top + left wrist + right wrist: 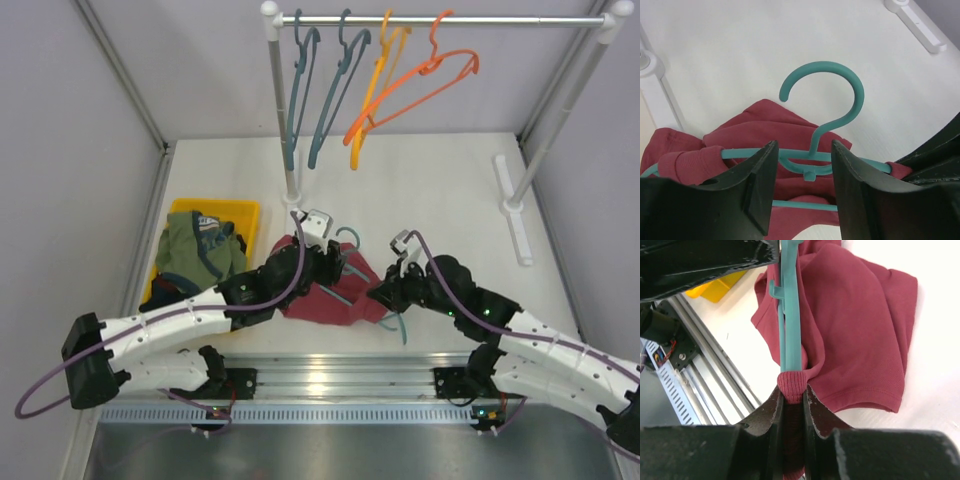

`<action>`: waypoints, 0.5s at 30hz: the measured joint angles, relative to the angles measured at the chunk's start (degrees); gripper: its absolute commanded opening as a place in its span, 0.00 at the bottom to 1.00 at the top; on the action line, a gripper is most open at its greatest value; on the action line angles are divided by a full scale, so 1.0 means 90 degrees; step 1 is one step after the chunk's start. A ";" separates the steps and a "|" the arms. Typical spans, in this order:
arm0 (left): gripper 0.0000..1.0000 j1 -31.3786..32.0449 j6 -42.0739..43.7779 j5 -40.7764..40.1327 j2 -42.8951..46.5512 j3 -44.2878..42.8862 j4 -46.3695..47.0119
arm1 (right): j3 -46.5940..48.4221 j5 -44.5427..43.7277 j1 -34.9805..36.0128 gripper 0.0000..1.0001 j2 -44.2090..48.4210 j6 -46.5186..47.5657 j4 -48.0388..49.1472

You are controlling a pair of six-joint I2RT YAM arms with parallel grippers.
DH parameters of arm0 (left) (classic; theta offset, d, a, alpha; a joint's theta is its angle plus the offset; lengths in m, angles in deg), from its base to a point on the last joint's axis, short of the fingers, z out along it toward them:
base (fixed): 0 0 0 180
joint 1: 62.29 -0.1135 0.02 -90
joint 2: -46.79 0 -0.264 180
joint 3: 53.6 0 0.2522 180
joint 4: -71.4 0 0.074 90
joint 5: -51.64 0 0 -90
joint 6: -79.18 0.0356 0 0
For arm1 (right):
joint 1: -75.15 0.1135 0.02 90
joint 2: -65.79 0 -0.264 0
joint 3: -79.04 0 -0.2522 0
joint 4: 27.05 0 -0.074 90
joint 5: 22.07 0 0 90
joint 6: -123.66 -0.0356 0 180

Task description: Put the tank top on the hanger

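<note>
The maroon tank top hangs crumpled over the white table between the arms, with the light teal hanger threaded into it. In the left wrist view my left gripper is open, one finger on each side of the hanger neck without touching it, above the tank top. My right gripper is shut on a ribbed strap of the tank top where it wraps the end of the hanger arm. From above, the right gripper sits at the cloth's right edge and the left gripper at the hook.
A yellow bin at the left holds an olive-green garment. At the back, a rail on a white post carries two blue-teal hangers, a yellow hanger and an orange hanger. The rack's right foot stands on the table.
</note>
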 measured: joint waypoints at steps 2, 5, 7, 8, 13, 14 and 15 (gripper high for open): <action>0.52 0.0000 0.0034 0.0095 0.0097 -0.0002 0.0000 | -0.0087 -0.0131 0.0002 0.00 0.0187 -0.0061 -0.0022; 0.52 0.0007 0.0129 0.0255 0.0272 -0.0002 0.0000 | -0.0163 -0.0357 0.0019 0.00 0.0495 -0.0138 -0.0073; 0.53 0.0012 0.0192 0.0340 0.0403 -0.0002 0.0000 | -0.0168 -0.0515 0.0027 0.00 0.0682 -0.0189 -0.0121; 0.53 0.0012 0.0219 0.0386 0.0478 -0.0002 0.0000 | -0.0168 -0.0629 0.0029 0.00 0.0801 -0.0209 -0.0155; 0.53 0.0019 0.0333 0.0527 0.0806 -0.0002 -0.0017 | -0.0165 -0.1251 0.0029 0.00 0.1469 -0.0345 -0.0512; 0.53 0.0022 0.0342 0.0544 0.0872 -0.0002 -0.0022 | -0.0136 -0.1413 0.0032 0.00 0.1622 -0.0379 -0.0656; 0.53 0.0029 0.0347 0.0551 0.0935 -0.0002 -0.0049 | -0.0104 -0.1532 0.0029 0.00 0.1715 -0.0393 -0.0772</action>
